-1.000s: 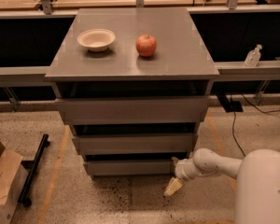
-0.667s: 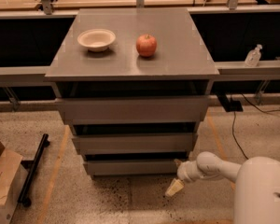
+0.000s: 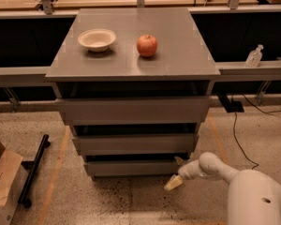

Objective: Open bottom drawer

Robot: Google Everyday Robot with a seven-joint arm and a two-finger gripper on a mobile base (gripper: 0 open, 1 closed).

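Observation:
The grey cabinet has three handleless drawer fronts stacked under its top. The bottom drawer, the narrowest, sits just above the floor, with a thin dark gap above its front. My gripper is low at the right end of the bottom drawer's front, touching or almost touching its corner. My white arm reaches in from the lower right.
A white bowl and a red apple stand on the cabinet top. A cardboard box and a black bar lie on the floor at left. A cable trails at right. A clear bottle stands on the right ledge.
My arm has sunk very slightly at the drawer's right corner. The bottom drawer front has not visibly moved.

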